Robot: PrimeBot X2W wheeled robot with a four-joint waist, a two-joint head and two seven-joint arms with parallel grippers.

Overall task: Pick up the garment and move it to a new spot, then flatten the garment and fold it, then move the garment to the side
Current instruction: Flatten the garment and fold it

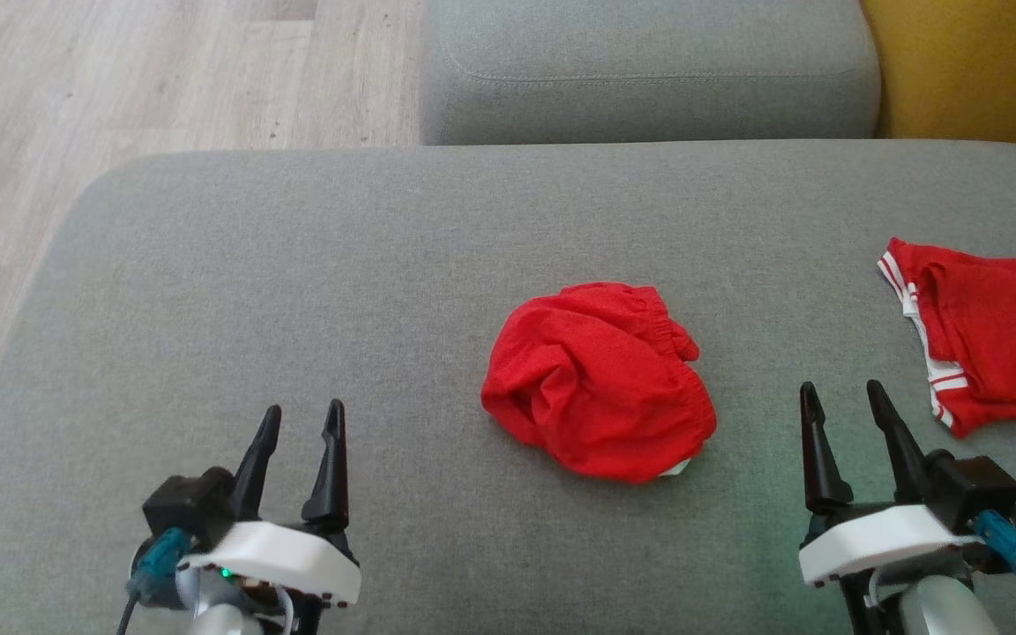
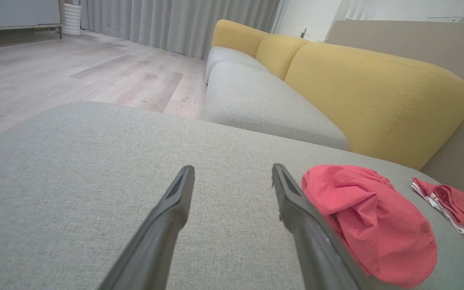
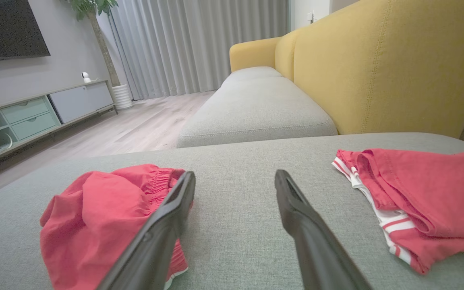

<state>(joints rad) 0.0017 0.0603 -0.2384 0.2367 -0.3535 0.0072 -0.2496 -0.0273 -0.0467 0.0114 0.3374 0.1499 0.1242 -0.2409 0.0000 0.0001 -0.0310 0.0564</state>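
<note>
A crumpled red garment (image 1: 601, 379) with an elastic waistband lies bunched in the middle of the grey sofa cushion (image 1: 296, 291). It also shows at the lower right of the left wrist view as the garment (image 2: 371, 225), and at the lower left of the right wrist view as the garment (image 3: 103, 221). My left gripper (image 1: 303, 419) hovers open near the cushion's front left, well to the left of the garment, nothing between its fingers. My right gripper (image 1: 843, 397) stands open at the front right, just right of the garment, also empty.
A second red garment with white stripes (image 1: 993, 339) lies at the cushion's right edge, close to my right gripper. Behind is another grey seat cushion (image 1: 649, 70) and a yellow backrest (image 1: 975, 62). Wooden floor (image 1: 120, 79) lies beyond the left edge.
</note>
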